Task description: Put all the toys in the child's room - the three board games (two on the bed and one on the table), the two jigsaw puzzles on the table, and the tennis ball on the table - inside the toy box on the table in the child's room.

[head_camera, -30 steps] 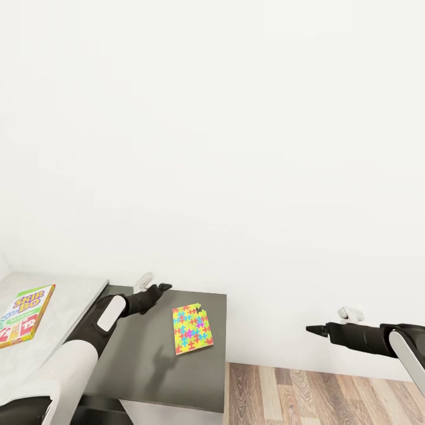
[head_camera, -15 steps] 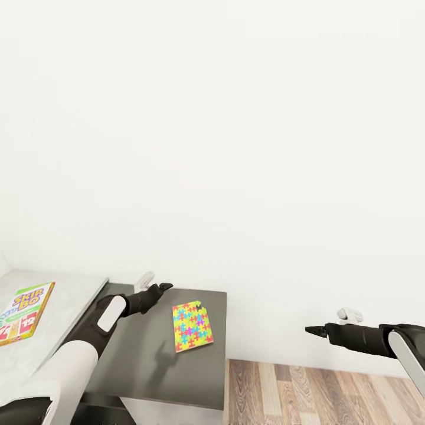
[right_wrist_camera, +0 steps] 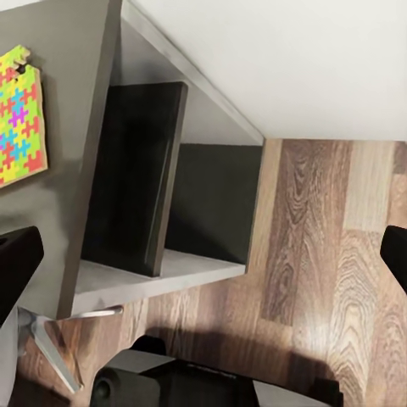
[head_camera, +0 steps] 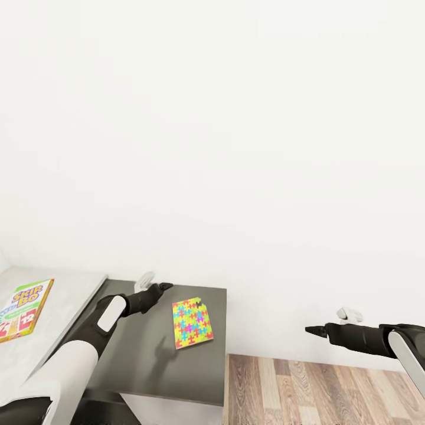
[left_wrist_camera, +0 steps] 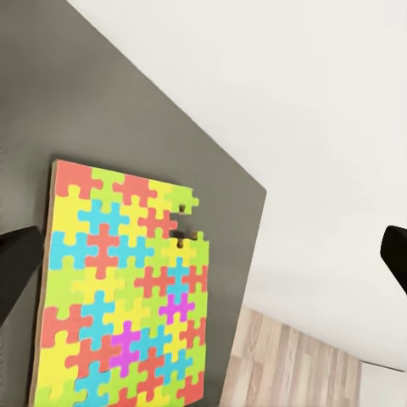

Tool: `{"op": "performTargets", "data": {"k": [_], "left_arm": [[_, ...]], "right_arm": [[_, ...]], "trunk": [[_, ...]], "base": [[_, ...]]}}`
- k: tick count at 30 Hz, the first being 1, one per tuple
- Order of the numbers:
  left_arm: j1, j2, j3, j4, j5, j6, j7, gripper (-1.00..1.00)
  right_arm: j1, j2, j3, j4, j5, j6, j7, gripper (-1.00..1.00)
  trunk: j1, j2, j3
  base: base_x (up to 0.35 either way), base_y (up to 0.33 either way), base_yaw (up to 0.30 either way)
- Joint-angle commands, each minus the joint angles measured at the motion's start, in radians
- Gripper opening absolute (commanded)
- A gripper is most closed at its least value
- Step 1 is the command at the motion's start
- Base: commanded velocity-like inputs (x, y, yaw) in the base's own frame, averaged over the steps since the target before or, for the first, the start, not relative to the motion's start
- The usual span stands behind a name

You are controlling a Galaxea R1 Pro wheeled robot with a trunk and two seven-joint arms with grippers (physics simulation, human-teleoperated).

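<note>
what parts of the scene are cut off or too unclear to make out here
- Board game: the head view's left edge cuts off its lower corner.
- Jigsaw puzzle: the left wrist view's bottom edge crops its lower part.
- Left end effector: too small and dark in the head view to tell open from shut.
- Table: its shelf interior in the right wrist view is too dark to read.

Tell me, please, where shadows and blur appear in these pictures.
Head view: the left arm casts a soft shadow on the dark table below the jigsaw puzzle; the wall is evenly bright. Left wrist view: the puzzle is sharp, the dark fingers too.
</note>
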State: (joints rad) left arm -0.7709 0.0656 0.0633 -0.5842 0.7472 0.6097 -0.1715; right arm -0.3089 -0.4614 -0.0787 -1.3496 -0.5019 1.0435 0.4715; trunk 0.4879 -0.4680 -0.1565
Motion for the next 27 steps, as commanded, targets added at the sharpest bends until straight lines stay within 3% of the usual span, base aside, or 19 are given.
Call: {"op": "performTargets", "data": {"k": [1, 27], "left_arm": [[-0.001, 0.0, 0.005, 0.0, 0.0, 0.007, -0.003, 1.0], [-0.009, -0.003, 0.005, 0.009, 0.0, 0.006, 0.006, 1.0]], "right_arm": [[-0.001, 0.0, -0.002, 0.0, 0.009, 0.004, 0.01, 1.0], [-0.001, 0.0, -0.001, -0.002, 0.007, 0.004, 0.012, 1.0]], "trunk": [[0.0, -0.002, -0.004], [0.0, -0.002, -0.046]], "base": [[0.0, 0.0, 0.0], [0.0, 0.0, 0.0]]}}
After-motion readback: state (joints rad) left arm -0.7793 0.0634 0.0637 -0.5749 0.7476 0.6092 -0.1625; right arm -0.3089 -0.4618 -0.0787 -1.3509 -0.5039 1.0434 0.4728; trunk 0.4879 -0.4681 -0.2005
